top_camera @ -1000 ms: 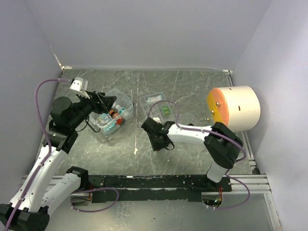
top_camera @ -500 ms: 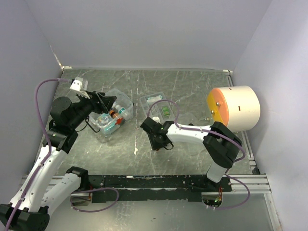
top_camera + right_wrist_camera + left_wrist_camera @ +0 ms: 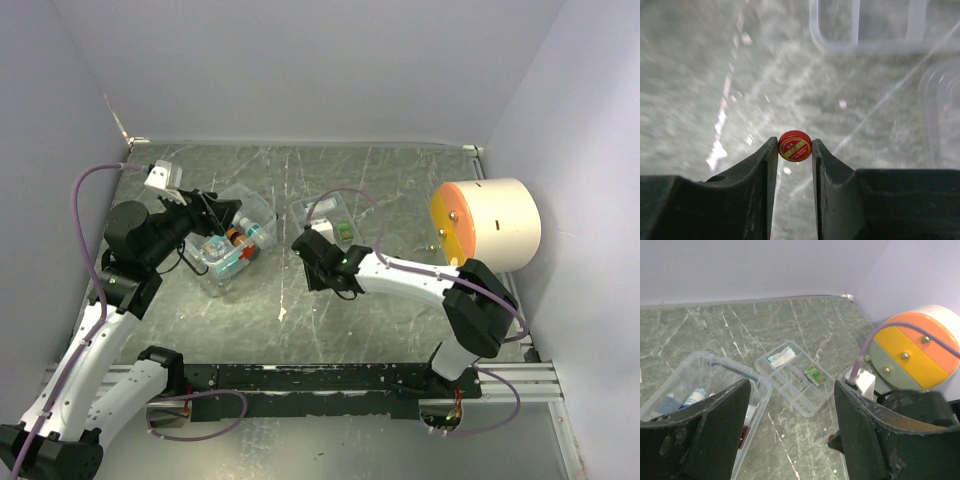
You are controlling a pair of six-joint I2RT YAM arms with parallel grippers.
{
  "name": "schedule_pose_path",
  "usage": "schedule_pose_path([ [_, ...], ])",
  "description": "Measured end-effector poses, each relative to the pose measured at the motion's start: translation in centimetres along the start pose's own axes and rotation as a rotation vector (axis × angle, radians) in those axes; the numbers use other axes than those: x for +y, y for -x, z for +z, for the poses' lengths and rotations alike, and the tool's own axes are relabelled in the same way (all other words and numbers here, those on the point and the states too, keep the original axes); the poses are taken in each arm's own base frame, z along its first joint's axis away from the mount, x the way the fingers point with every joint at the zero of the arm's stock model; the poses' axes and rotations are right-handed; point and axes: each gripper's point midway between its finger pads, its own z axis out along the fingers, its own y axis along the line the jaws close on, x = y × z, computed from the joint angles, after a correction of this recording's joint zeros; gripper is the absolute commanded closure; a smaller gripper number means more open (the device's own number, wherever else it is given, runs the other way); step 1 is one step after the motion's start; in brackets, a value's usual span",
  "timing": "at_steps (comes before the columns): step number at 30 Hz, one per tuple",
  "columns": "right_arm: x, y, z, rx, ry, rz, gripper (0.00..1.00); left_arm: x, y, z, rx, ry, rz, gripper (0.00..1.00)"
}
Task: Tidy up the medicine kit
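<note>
i see a grey-green table (image 3: 400,190) marbled with white veins, and pale lilac walls (image 3: 300,70). the cylinder (image 3: 505,225) is cream; its face shows 3 bands: orange, yellow and pale grey-green. the right gripper (image 3: 794,150) is black, the round tin (image 3: 795,145) in it red with a yellow label. the clear tray (image 3: 790,385) carries a green packet (image 3: 814,373) and a white-and-teal packet (image 3: 781,356). the cables (image 3: 90,200) are purple.

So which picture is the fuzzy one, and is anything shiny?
Right wrist view: the table is smeared; only the red tin pinched in the right tool looks sharp. Left wrist view: crisp, the clear tray easy to make out. Top view: sharp, with pale glare streaks on the table.
</note>
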Motion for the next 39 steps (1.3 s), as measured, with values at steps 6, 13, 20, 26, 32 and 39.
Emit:
schedule_pose_path([
  [6, 0.4, 7.9, -0.7, -0.206, 0.027, 0.067, 0.71, 0.5, 0.0, -0.3, -0.001, 0.032, -0.001, 0.21],
  [13, -0.7, 15.5, 2.0, -0.324, -0.005, 0.097, 0.71, 0.7, 0.1, -0.5, -0.005, 0.045, 0.005, 0.21],
  [20, -1.9, 17.8, 6.4, -0.315, -0.047, 0.073, 0.71, 0.7, -0.1, -0.5, 0.002, 0.048, 0.003, 0.21],
  [26, -2.0, 18.2, 8.4, -0.295, -0.054, 0.045, 0.71, 0.7, -0.1, -0.5, 0.002, 0.048, 0.003, 0.21],
  [32, -2.0, 17.6, 9.9, -0.269, -0.06, 0.024, 0.71, 0.7, -0.1, -0.5, 0.002, 0.048, 0.003, 0.21],
  [39, -2.3, 17.6, 11.2, -0.253, -0.072, 0.021, 0.71, 0.7, -0.1, -0.5, 0.002, 0.048, 0.003, 0.21],
])
